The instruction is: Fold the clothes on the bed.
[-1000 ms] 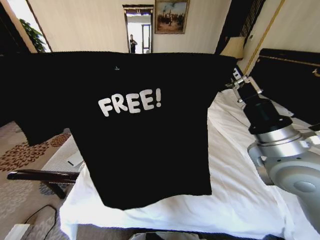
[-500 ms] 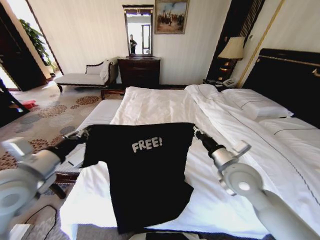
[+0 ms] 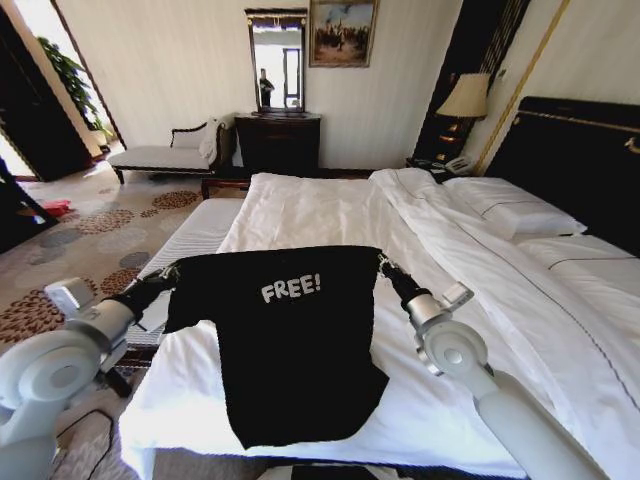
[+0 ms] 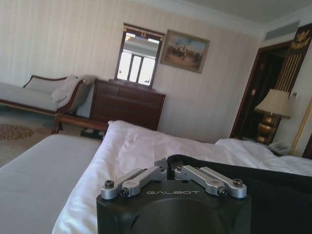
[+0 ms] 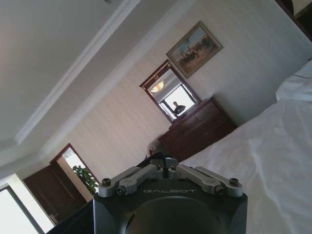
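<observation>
Holding black T-shirt (image 3: 295, 340) spread over bed (image 3: 330, 215) foot: left gripper (image 3: 172, 272), right gripper (image 3: 383, 264) pinching shoulders. No folds yet.

Bed (image 3: 300, 215): large double, white sheets, dark wooden frame, tall dark headboard (image 3: 585, 160) at 3 o'clock in the head view. White duvet (image 3: 480, 270) lay across the mattress, its folded edge running from 12 toward 5 o'clock. White pillows (image 3: 510, 210) sat at 2 o'clock, against the headboard. Black T-shirt (image 3: 295, 340) with white "FREE!" lettering was spread near the foot of the bed at 6 o'clock; lower part rested on the sheet, hem close to the near edge. Whether its top edge touched the sheet could not be told. Patterned carpet (image 3: 70, 240) covered the floor at 9 o'clock.
</observation>
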You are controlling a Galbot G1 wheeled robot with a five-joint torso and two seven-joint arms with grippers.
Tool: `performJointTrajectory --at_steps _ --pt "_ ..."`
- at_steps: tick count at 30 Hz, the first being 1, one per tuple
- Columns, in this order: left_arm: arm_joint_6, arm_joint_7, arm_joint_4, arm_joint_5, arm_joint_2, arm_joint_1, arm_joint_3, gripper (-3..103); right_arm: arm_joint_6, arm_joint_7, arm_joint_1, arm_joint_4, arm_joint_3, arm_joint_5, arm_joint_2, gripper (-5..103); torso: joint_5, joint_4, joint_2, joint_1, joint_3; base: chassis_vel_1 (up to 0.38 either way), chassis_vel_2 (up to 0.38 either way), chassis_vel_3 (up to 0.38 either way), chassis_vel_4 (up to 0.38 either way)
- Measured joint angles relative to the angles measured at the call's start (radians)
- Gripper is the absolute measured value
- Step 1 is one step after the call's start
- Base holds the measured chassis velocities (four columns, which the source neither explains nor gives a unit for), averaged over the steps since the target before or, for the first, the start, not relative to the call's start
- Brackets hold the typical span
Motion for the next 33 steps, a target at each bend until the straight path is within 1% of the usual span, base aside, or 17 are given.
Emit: performJointTrajectory --at_steps 3,5,8,9,13,14,17,19,20,22,24,25,26,29,30,32,33 --pt "-0.013 -0.003 -0.054 -0.038 0.017 0.025 -0.079 1 0.004 -0.012 -0.033 0.073 0.04 -0.009 -0.014 0 -0.0001 0.0 0.0 0.0 0.0 0.0 0.0 0.0 0.0" --pt "-0.015 -0.006 -0.066 -0.049 0.026 0.03 -0.098 1 0.005 -0.013 -0.04 0.09 0.047 -0.019 -0.023 0 -0.0001 0.0001 0.0 0.0 0.0 0.0 0.0 0.0 0.0" --pt "-0.01 -0.031 -0.097 -0.128 0.09 0.05 -0.184 1 0.001 -0.015 -0.091 0.17 0.081 -0.082 -0.081 0 -0.0001 0.0002 0.0 0.0 0.0 0.0 0.0 0.0 0.0" --pt "-0.01 -0.031 -0.097 -0.128 0.09 0.05 -0.184 1 0.001 -0.015 -0.091 0.17 0.081 -0.082 -0.081 0 -0.0001 0.0002 0.0 0.0 0.0 0.0 0.0 0.0 0.0" --pt "0.012 -0.068 -0.101 -0.278 0.166 0.07 -0.288 1 -0.003 -0.024 -0.186 0.236 0.151 -0.103 -0.153 0 0.0 -0.0002 0.0 0.0 0.0 0.0 0.0 0.0 0.0" --pt "0.012 -0.068 -0.101 -0.278 0.166 0.07 -0.288 1 -0.003 -0.024 -0.186 0.236 0.151 -0.103 -0.153 0 0.0 -0.0002 0.0 0.0 0.0 0.0 0.0 0.0 0.0" --pt "0.019 -0.087 -0.101 -0.35 0.199 0.073 -0.342 1 0.002 -0.065 -0.256 0.239 0.228 -0.122 -0.202 0 -0.0002 0.0 0.0 0.0 0.0 0.0 0.0 0.0 0.0" --pt "0.023 -0.092 -0.101 -0.386 0.208 0.072 -0.37 1 0.014 -0.096 -0.297 0.239 0.28 -0.139 -0.221 0 -0.0002 0.0 0.0 0.0 0.0 0.0 0.0 0.0 0.0" --pt "0.023 -0.092 -0.101 -0.386 0.208 0.072 -0.37 1 0.014 -0.096 -0.297 0.239 0.28 -0.139 -0.221 0 -0.0002 0.0 0.0 0.0 0.0 0.0 0.0 0.0 0.0" --pt "0.024 -0.092 -0.1 -0.425 0.21 0.07 -0.404 1 0.042 -0.146 -0.339 0.239 0.34 -0.186 -0.224 0 -0.0002 0.0 0.0 0.0 0.0 0.0 0.0 0.0 0.0" --pt "0.024 -0.092 -0.1 -0.44 0.21 0.069 -0.416 1 0.05 -0.16 -0.351 0.239 0.356 -0.199 -0.224 0 -0.0001 0.0 0.0 0.0 0.0 0.0 0.0 0.0 0.0" --pt "0.023 -0.091 -0.1 -0.479 0.21 0.061 -0.446 1 0.077 -0.196 -0.377 0.238 0.394 -0.223 -0.219 0 0.0 -0.0001 0.0 0.0 0.0 0.0 0.0 0.0 0.0" --pt "0.019 -0.084 -0.1 -0.491 0.21 0.057 -0.458 1 0.091 -0.217 -0.389 0.238 0.419 -0.229 -0.216 0 0.0001 0.0 0.0 0.0 0.0 0.0 0.0 0.0 0.0" --pt "0.006 -0.067 -0.1 -0.505 0.208 0.049 -0.475 1 0.113 -0.253 -0.4 0.237 0.459 -0.228 -0.211 0 0.0001 -0.0001 0.0 0.0 0.0 0.0 0.0 0.0 0.0" --pt "-0.009 -0.05 -0.099 -0.516 0.199 0.042 -0.479 1 0.129 -0.292 -0.4 0.237 0.495 -0.204 -0.21 0 0.0 0.0 0.0 0.0 0.0 0.0 0.0 0.0 0.0" --pt "-0.024 -0.031 -0.099 -0.52 0.183 0.038 -0.475 1 0.141 -0.331 -0.399 0.236 0.528 -0.167 -0.21 0 -0.0002 0.0001 0.0 0.0 0.0 0.0 0.0 0.0 0.0" --pt "-0.024 -0.031 -0.099 -0.52 0.183 0.038 -0.475 1 0.141 -0.331 -0.399 0.236 0.528 -0.167 -0.21 0 -0.0002 0.0001 0.0 0.0 0.0 0.0 0.0 0.0 0.0"
